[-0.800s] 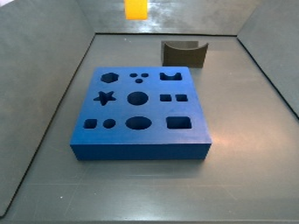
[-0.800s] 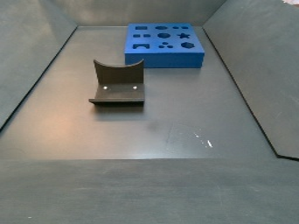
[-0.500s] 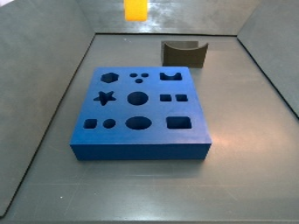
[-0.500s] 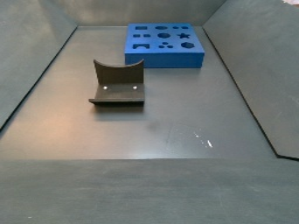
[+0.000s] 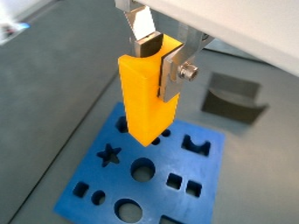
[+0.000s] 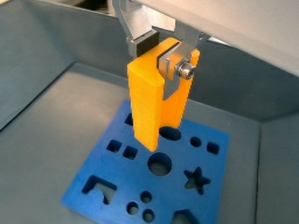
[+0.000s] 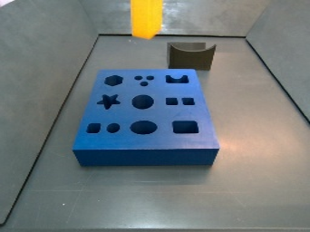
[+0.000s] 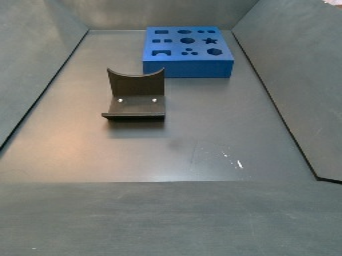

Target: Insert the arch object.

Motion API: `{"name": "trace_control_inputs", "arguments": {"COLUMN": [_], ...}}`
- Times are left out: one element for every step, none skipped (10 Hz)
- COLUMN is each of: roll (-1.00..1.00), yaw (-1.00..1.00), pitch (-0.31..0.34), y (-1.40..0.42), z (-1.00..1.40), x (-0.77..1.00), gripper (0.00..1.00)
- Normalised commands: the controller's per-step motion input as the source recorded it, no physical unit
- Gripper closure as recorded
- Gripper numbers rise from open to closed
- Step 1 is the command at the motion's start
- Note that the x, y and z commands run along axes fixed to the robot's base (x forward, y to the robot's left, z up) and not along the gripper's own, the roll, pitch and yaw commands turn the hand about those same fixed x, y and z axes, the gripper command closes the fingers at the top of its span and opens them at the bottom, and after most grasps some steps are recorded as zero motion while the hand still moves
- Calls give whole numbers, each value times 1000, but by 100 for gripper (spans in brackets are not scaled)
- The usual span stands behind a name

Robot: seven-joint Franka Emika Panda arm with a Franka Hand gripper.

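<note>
Wrist view: the gripper (image 5: 162,54) is clamped on the arch object (image 5: 147,94), a smooth orange-yellow block that hangs lengthwise from between the silver fingers (image 5: 179,68). One plate lies flat against the block's side, with a screw head showing on it. Behind the block's free end lies the blue board (image 5: 105,179), with star, round, square and notched holes in its face. The block is clear of the board, not in any hole. The dark grey fixture (image 5: 233,97) stands on the grey surface (image 5: 52,96) past the board's far edge.

Wrist view, from the opposite side: the gripper (image 6: 165,51) shows the same clamp, one finger (image 6: 179,65) pressed on the arch object (image 6: 156,98), which hangs upright. The blue board (image 6: 114,169) sits below it; which hole the block is over I cannot tell.

Side view: only the arch object (image 7: 144,17) shows, at the top edge of the frame, well above the surface (image 7: 255,127). The gripper itself is cut off here. The blue board (image 7: 150,140) lies flat mid-floor; the fixture (image 7: 191,55) stands just beyond its far right corner, apart from it.

Side view, from the far end: the fixture (image 8: 135,97) stands nearest, curved notch on top, on its base plate. The blue board (image 8: 189,52) lies behind it. The surface (image 8: 201,160) is bare grey. Neither gripper nor arch object is in this frame
</note>
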Motion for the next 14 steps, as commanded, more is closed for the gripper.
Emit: {"name": "trace_control_inputs", "arguments": {"roll": [81, 109, 146, 170, 191, 179, 74, 53, 0, 0, -73, -50, -40, -50], "yaw": [-943, -937, -957, -960, -946, -854, -629, -606, -546, -506, -674, -814, -831, -837], "pitch": [-61, -37, 0, 0, 0, 0, -26, -36, -60, -99, -141, -104, -93, -91], "y": [0, 0, 0, 0, 0, 34, 357, 389, 477, 520, 286, 129, 117, 123], "z": [-423, -469, -549, -606, -654, -649, -609, -563, -506, -417, -326, -346, -357, -343], "x": [169, 183, 194, 203, 209, 171, 3, 23, 51, 114, 269, 329, 326, 323], "gripper": [100, 100, 100, 100, 100, 100, 100, 100, 100, 100, 100, 100, 100, 100]}}
